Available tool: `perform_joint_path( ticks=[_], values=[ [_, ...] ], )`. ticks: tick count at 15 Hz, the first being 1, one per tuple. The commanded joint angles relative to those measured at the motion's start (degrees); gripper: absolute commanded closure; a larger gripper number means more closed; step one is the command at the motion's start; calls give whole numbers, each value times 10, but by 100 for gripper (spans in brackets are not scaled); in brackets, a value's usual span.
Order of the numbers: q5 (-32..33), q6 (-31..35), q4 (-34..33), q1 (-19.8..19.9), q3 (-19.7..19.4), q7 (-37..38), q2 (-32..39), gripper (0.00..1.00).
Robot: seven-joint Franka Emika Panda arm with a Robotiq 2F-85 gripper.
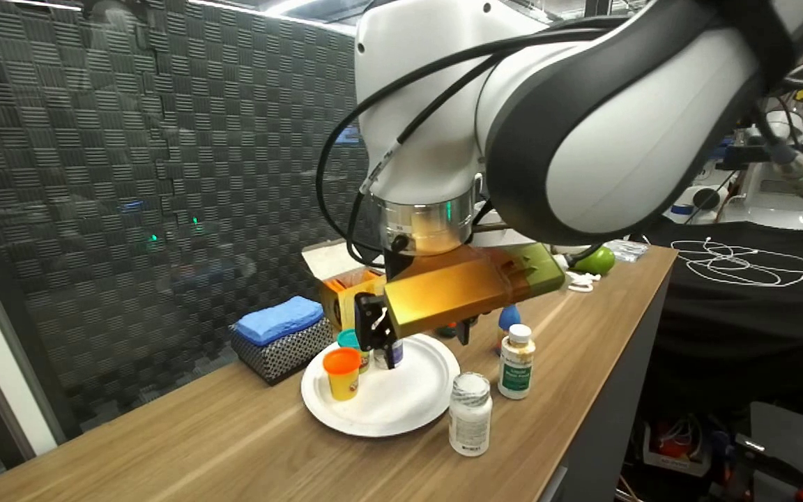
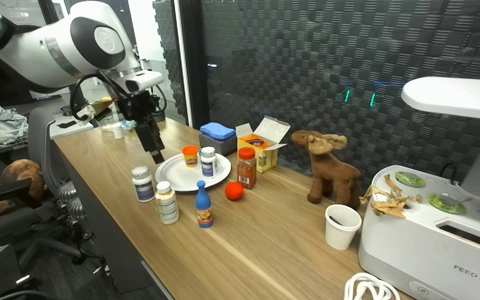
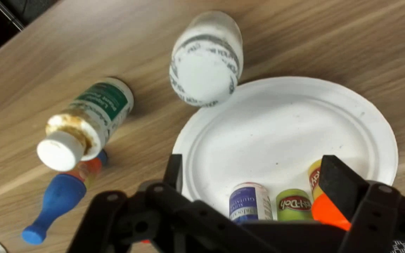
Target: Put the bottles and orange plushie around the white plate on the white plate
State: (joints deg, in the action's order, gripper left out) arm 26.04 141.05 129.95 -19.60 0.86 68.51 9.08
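My open gripper (image 3: 254, 164) hangs above the white plate (image 1: 401, 418), nothing between its fingers. A white bottle with a purple label (image 2: 209, 163) stands on that plate. Off the rim stand another white bottle (image 1: 470, 422) and the green-labelled bottle (image 1: 516, 369). Behind the latter, a blue squeeze bottle (image 2: 203, 204) stands upright. An exterior view shows the brownish-orange bottle (image 2: 246, 171) with a red cap beside the plate. In front of it lies the orange plushie (image 2: 234, 191), mostly hidden behind the gripper in another view.
On the plate are an orange-lidded tub (image 1: 342, 376) and a teal-lidded tub (image 3: 294, 203). Behind it stand a yellow box (image 2: 265, 158) and a patterned box with a blue cloth (image 1: 281, 321). A brown plush (image 2: 333, 179), paper cup (image 2: 340, 233) and white planter (image 2: 423, 250) stand farther along.
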Motion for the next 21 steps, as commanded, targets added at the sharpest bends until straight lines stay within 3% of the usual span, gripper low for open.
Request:
perform_joint_path(
  ticks=[1,10,11,12,15,19,21],
  values=[
    [-22,11,56,24,27,14,-49,0],
    [-66,45,124,37,68,36,-72,0],
    [-48,42,124,37,66,50,-75,5],
    [-27,37,123,37,63,63,-78,25],
    [30,34,116,45,60,92,-83,36],
    [55,47,111,58,64,99,-71,69],
    [43,48,108,62,64,87,-71,80]
  ],
)
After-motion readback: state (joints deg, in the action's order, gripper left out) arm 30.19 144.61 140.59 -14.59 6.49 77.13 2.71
